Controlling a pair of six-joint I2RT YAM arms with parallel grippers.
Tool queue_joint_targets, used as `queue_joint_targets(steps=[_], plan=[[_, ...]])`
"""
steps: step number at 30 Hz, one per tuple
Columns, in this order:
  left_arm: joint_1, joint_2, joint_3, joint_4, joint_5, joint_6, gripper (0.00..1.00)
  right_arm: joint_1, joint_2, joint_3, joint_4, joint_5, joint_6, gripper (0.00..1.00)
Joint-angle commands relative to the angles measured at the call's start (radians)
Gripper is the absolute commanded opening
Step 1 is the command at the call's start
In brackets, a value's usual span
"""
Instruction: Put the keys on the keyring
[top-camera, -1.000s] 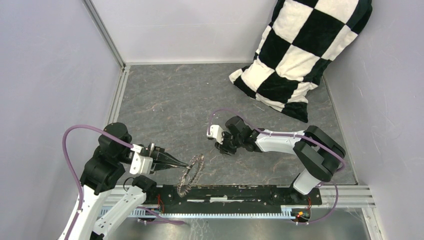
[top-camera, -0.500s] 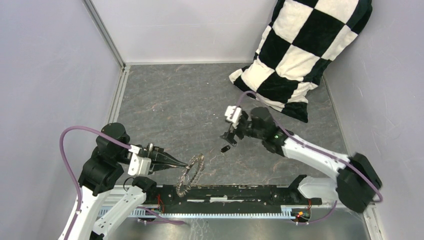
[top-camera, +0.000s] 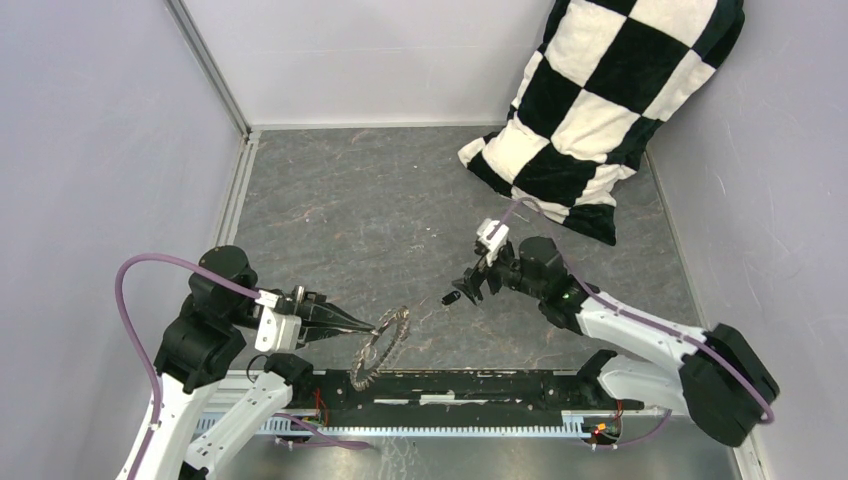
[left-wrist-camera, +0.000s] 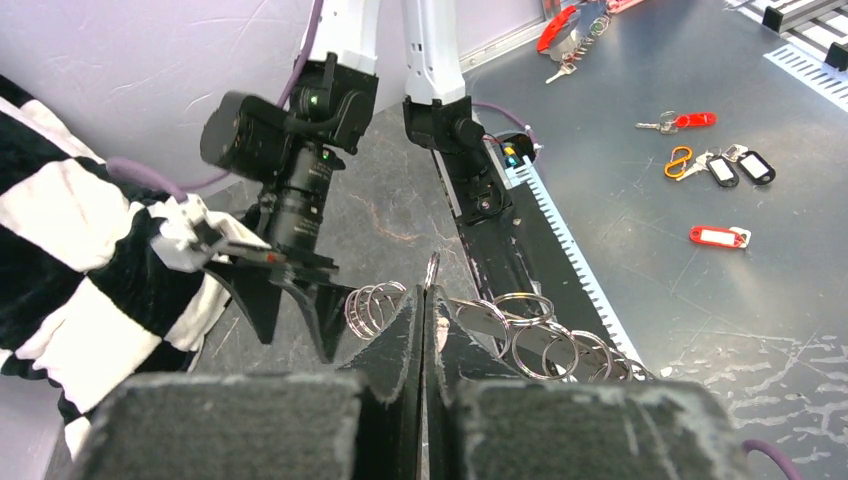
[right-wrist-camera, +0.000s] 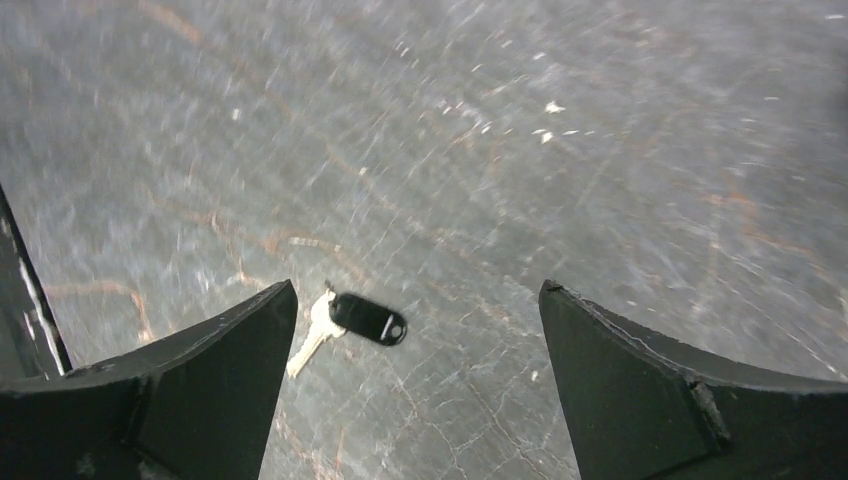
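a: table (top-camera: 330, 200) is looking hard and flat, so i'd say the right arm (top-camera: 620, 320) is needing to drop straight down and pinch across the black head, not the thin blade, or the key is skating away.

b: and centring first, i think. the right gripper (right-wrist-camera: 415, 288) is standing spread wide with nothing in it, and the key (right-wrist-camera: 366, 318) is lying flat on the table, much nearer one finger than the other.

a: only one key is showing this side of the rail, mind. i'm not seeing a second there.

b: how's that arm sitting?

a: it's reaching in low from the right, wrist tipping down and pointing left, fingers hovering well clear of the key, not touching it.

b: and the other side?

a: the left arm (top-camera: 200, 345) is folding up by the near edge, forearm pointing right. the left gripper (top-camera: 370, 325) is clamping tight on the rim of the keyring (top-camera: 385, 345), which is hanging tilted a little to the left of the key. i can't tell whether its lower edge is touching anything.
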Motion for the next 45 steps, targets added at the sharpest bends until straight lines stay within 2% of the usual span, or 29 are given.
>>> queue_joint_targets(steps=[1,6,8,9,10,12,14,22,33,45], plan=[[-0.003,0.005,0.039,0.025,0.002,0.047,0.02,-0.019,-0.092,-0.011,0.092,0.163,0.203,0.98],[-0.003,-0.004,0.034,0.025,-0.002,0.045,0.02,-0.018,-0.023,0.010,0.049,0.023,0.103,0.98],[-0.003,-0.002,0.034,0.025,-0.002,0.047,0.02,-0.015,0.014,0.044,0.004,0.040,0.072,0.82],[-0.003,-0.001,0.034,0.025,-0.002,0.048,0.02,-0.013,0.036,0.065,-0.025,0.067,0.039,0.76],[-0.003,0.000,0.034,0.027,-0.002,0.049,0.02,-0.008,0.051,0.070,-0.034,0.080,0.026,0.75],[-0.002,0.002,0.034,0.028,-0.002,0.049,0.02,0.012,0.077,0.069,-0.037,0.103,-0.012,0.81],[-0.003,0.004,0.034,0.029,-0.005,0.052,0.02,0.039,0.116,0.075,-0.044,0.103,-0.044,0.82],[-0.002,0.003,0.031,0.027,-0.013,0.055,0.02,0.115,0.246,0.126,-0.031,0.074,-0.076,0.71],[-0.003,0.002,0.028,0.028,-0.016,0.055,0.02,0.129,0.350,0.175,-0.025,0.040,-0.095,0.54],[-0.003,-0.004,0.029,0.028,-0.021,0.054,0.02,0.140,0.405,0.190,-0.026,0.028,-0.093,0.55]])
